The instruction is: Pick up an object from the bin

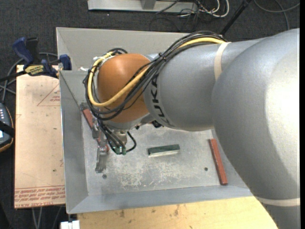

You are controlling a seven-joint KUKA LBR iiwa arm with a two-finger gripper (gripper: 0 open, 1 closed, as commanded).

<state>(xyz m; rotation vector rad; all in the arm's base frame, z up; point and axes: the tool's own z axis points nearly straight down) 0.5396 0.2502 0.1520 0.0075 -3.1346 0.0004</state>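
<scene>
Grey metal makes the bin [71,142], and its scuffed floor carries only a few things. The arm [228,89] reaches in from the right and covers most of the bin's upper half. An orange cover [121,87] caps its wrist, with black and yellow cables [91,92] looped round the cover's left side.

Below the cover the gripper [101,162] hangs over the left part of the floor, near the left wall. Its tip is close to the floor, but I cannot tell whether it touches. Whether the jaws are apart or together cannot be told from this angle.

The thing nearest the gripper is a red strip [87,117]. It lies at the foot of the left wall, just above the gripper in the view, and its lower end is hidden behind the gripper's body. A green bar [163,150] lies flat in the middle of the floor, to the right of the gripper and apart from it. A red stick [218,161] lies further right, beside the arm's edge. It runs up and down the view, well apart from the gripper.
</scene>
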